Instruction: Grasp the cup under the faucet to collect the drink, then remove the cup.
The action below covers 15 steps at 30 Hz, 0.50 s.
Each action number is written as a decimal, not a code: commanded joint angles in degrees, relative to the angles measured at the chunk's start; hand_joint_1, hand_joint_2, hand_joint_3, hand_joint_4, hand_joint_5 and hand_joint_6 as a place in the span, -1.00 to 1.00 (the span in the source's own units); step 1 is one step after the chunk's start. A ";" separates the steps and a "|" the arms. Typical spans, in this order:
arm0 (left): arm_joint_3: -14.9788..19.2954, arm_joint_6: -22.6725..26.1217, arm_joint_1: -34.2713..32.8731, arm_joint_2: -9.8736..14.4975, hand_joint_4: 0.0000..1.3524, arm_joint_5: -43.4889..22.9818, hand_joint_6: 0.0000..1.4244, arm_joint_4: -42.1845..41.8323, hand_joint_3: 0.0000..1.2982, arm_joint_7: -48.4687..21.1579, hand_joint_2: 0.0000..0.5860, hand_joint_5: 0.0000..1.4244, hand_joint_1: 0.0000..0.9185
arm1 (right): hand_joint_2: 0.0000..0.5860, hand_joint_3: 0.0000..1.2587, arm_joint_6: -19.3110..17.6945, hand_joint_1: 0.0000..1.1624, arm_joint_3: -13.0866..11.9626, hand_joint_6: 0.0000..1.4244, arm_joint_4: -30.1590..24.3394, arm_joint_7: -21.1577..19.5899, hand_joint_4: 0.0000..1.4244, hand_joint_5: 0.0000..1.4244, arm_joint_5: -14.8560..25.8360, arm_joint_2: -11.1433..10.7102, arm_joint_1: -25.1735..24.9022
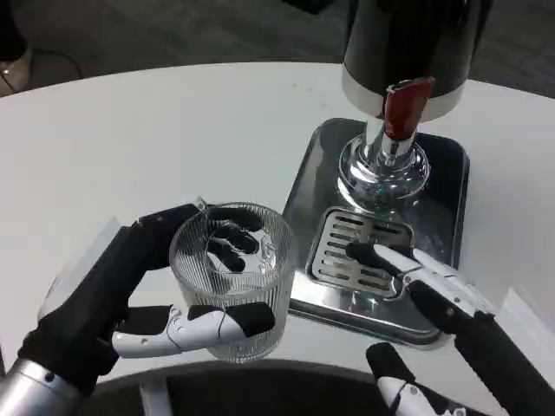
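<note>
The left hand [130, 286] reaches in from the lower left, its black-gloved back turned up and its silver forearm at the bottom corner. Its fingers wrap around a ribbed glass cup [232, 277]: the thumb lies across the near wall, and the other fingers curl behind, showing dark through the clear glass. The cup is gripped upright, just left of the steel drip tray [381, 173] and not under the faucet [386, 143].

The right hand [434, 299] comes in from the lower right with its fingers apart and nothing in them. One long finger stretches out over the slotted grille [342, 238] of the tray, its black tip above the slots; whether it touches the metal I cannot tell. Another fingertip shows low at the picture's bottom edge, off the tray.

The cup is a clear tumbler with fine vertical ribs and a thick, smooth rim; it appears to be empty.

The faucet is a chromed spout with a red lever [406, 106], hanging from the black-bodied dispenser [408, 39] above the tray. The dispenser and tray stand on the white counter [173, 130].
</note>
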 commanded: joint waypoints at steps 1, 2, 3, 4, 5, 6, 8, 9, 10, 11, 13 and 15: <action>-0.52 -0.87 -1.10 -0.02 0.40 -0.95 0.10 0.48 0.25 -0.07 -0.65 0.52 0.27 | 0.76 -0.79 -1.18 -0.24 0.19 -0.93 -0.83 -0.10 -0.83 -0.93 0.27 0.19 1.00; -0.60 -0.89 -1.27 -0.04 0.40 -0.88 0.10 0.64 0.25 -0.04 -0.65 0.52 0.27 | 0.76 -0.79 -1.20 -0.24 0.17 -0.93 -0.79 -0.13 -0.83 -0.93 0.28 0.22 1.05; -0.75 -0.93 -1.57 -0.06 0.40 -0.77 0.10 0.92 0.25 -0.01 -0.65 0.52 0.27 | 0.76 -0.78 -1.22 -0.24 0.18 -0.93 -0.74 -0.15 -0.83 -0.93 0.29 0.23 1.11; -0.95 -0.97 -1.99 -0.10 0.40 -0.66 0.10 1.30 0.25 0.02 -0.65 0.52 0.27 | 0.76 -0.78 -1.24 -0.24 0.18 -0.93 -0.72 -0.17 -0.83 -0.93 0.29 0.25 1.14; -1.08 -1.01 -2.26 -0.11 0.40 -0.60 0.10 1.56 0.25 0.04 -0.65 0.52 0.27 | 0.76 -0.78 -1.25 -0.24 0.19 -0.93 -0.70 -0.18 -0.83 -0.93 0.26 0.27 1.21; -1.28 -1.03 -2.71 -0.14 0.40 -0.53 0.10 1.97 0.25 0.07 -0.65 0.52 0.27 | 0.75 -0.76 -1.24 -0.24 0.21 -0.93 -0.69 -0.20 -0.83 -0.93 0.23 0.30 1.32; -1.68 -1.04 -3.72 -0.22 0.40 -0.43 0.10 2.91 0.25 0.17 -0.65 0.52 0.27 | 0.74 -0.76 -1.22 -0.24 0.25 -0.93 -0.68 -0.22 -0.82 -0.93 0.19 0.36 1.50; -2.00 -1.01 -4.82 -0.40 0.40 -0.42 0.10 3.95 0.25 0.30 -0.65 0.52 0.27 | 0.74 -0.76 -1.21 -0.24 0.27 -0.93 -0.71 -0.25 -0.82 -0.93 0.18 0.42 1.67; -2.31 -0.94 -6.01 -0.61 0.40 -0.45 0.10 5.08 0.25 0.41 -0.65 0.52 0.27 | 0.74 -0.76 -1.21 -0.24 0.29 -0.93 -0.73 -0.28 -0.82 -0.93 0.17 0.46 1.78; -2.52 -0.94 -6.81 -0.74 0.40 -0.48 0.10 5.88 0.25 0.49 -0.65 0.52 0.27 | 0.74 -0.76 -1.24 -0.24 0.30 -0.93 -0.77 -0.34 -0.82 -0.93 0.13 0.54 1.92; -2.94 -1.13 -8.76 -1.05 0.40 -0.36 0.10 7.95 0.25 0.57 -0.65 0.52 0.27 | 0.73 -0.75 -1.28 -0.24 0.29 -0.93 -0.88 -0.46 -0.82 -0.93 0.05 0.67 2.18; -3.26 -1.56 -10.25 -1.21 0.40 0.01 0.10 9.61 0.25 0.63 -0.65 0.52 0.27 | 0.73 -0.75 -1.34 -0.24 0.20 -0.93 -0.98 -0.52 -0.82 -0.93 0.03 0.77 2.47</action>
